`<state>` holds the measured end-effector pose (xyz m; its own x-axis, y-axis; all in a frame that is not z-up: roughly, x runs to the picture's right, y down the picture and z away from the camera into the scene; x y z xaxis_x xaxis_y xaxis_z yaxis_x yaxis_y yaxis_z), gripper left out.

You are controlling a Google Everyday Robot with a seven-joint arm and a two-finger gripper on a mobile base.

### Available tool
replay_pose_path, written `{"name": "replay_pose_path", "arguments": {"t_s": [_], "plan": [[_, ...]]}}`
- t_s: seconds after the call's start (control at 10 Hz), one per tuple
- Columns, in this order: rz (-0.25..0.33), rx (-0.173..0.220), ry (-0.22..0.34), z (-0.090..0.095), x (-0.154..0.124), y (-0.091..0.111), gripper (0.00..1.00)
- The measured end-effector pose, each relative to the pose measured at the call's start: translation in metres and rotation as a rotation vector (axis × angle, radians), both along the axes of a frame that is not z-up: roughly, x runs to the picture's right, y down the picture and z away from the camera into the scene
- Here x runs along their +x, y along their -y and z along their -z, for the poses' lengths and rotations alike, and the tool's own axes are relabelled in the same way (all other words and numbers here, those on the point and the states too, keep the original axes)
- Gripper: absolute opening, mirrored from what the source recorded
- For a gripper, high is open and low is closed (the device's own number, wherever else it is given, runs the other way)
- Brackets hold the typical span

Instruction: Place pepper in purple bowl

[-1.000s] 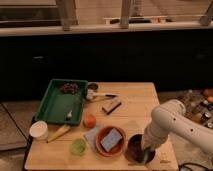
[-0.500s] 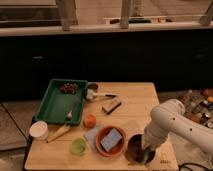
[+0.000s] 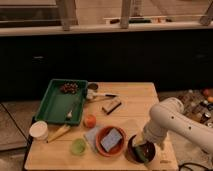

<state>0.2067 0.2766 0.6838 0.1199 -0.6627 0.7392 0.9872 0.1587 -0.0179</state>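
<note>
The purple bowl (image 3: 136, 150) is a dark round bowl near the table's front right, beside the orange-red bowl (image 3: 111, 141). The slim green pepper (image 3: 141, 154) lies at the bowl, partly over its inside, right under my gripper. My gripper (image 3: 143, 145) hangs from the white arm (image 3: 167, 119) and reaches down into the bowl's right part, at the pepper. The arm hides part of the bowl's right rim.
The orange-red bowl holds a blue sponge (image 3: 112, 139). A small light green cup (image 3: 77, 146), a round orange fruit (image 3: 89, 121), a long yellow item (image 3: 59, 133) and a white cup (image 3: 38, 130) stand at the front left. A green tray (image 3: 61, 101) is at the back left.
</note>
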Motion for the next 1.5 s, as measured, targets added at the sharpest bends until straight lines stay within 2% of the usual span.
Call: {"name": "replay_pose_path", "arguments": {"t_s": [0.9,1.5], "plan": [[0.003,0.053,0.013,0.009,0.004,0.015,0.8],[0.003,0.054,0.014,0.009,0.004,0.015,0.8]]}}
